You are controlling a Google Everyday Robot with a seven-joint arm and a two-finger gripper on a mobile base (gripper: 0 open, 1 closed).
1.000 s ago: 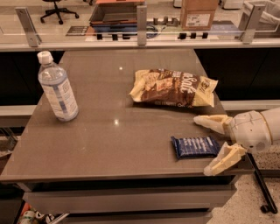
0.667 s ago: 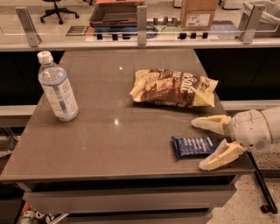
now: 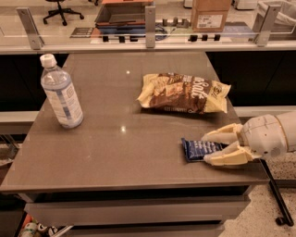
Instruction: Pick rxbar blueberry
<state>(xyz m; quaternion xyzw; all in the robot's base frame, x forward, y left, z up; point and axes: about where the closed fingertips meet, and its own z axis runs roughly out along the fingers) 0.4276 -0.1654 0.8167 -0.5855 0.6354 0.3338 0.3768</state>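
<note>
Dark-blue rxbar blueberry (image 3: 196,149) at near-right table (image 3: 115,157) edge, gripper (image 3: 206,148) closed on its right end, clamped; foil could slip out sideways.

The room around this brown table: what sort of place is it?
Probably an office or lab workspace: a swivel chair and a cardboard box stand beyond a glass partition. The gripper is at the table's edge, by the blue bar.
</note>
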